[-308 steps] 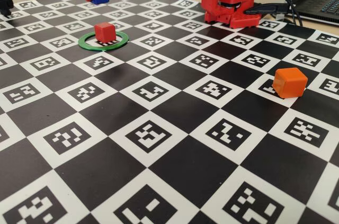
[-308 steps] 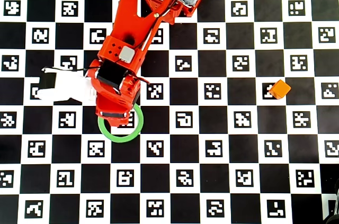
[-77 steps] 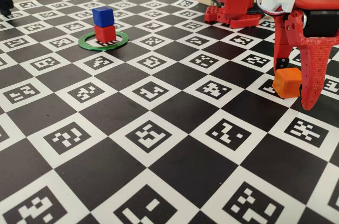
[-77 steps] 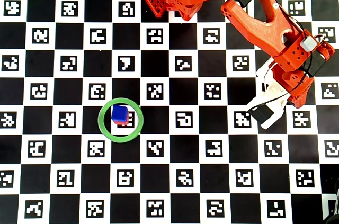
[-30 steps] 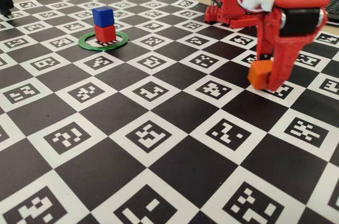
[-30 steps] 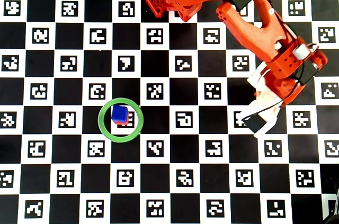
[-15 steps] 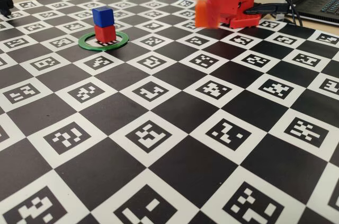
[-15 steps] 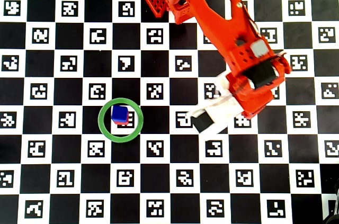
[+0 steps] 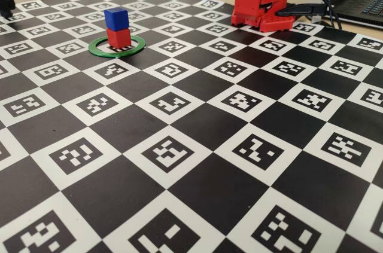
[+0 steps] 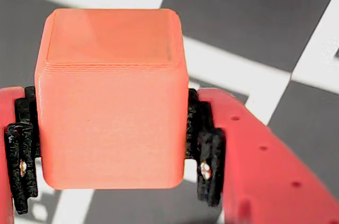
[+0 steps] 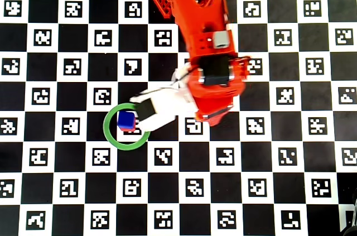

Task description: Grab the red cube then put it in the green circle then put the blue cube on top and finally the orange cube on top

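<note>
Clearly your gripper [image 10: 112,173] was clamped on the orange cube [image 10: 111,97], with the blue cube [image 11: 126,120] just left of it overhead.

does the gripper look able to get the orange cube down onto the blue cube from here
Probably yes. The gripper is shut on the orange cube, and the overhead view shows the arm already near the green ring. The blue cube on the red cube has a bare top.

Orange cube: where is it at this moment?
The orange cube is off the board, clamped between the black pads of the end effector in the wrist view, with checkerboard squares below it.
</note>
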Robot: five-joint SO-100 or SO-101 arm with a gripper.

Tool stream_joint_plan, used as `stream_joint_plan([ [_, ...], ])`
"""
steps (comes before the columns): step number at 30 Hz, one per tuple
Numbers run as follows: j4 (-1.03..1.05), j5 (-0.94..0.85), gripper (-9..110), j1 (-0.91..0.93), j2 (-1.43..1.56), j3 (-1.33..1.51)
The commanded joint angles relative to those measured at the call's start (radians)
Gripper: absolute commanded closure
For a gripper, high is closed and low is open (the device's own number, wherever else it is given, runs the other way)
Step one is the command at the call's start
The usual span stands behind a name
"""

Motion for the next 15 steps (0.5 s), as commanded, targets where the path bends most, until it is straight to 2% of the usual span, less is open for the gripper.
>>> stream_joint_plan([
  [1,0.046,-0.041,96,0.11,0.081,-0.112],
  [8,0.041,-0.095,96,0.242,0.043,-0.144],
  [15,0.012,-0.112,96,0.299,0.018,-0.143],
])
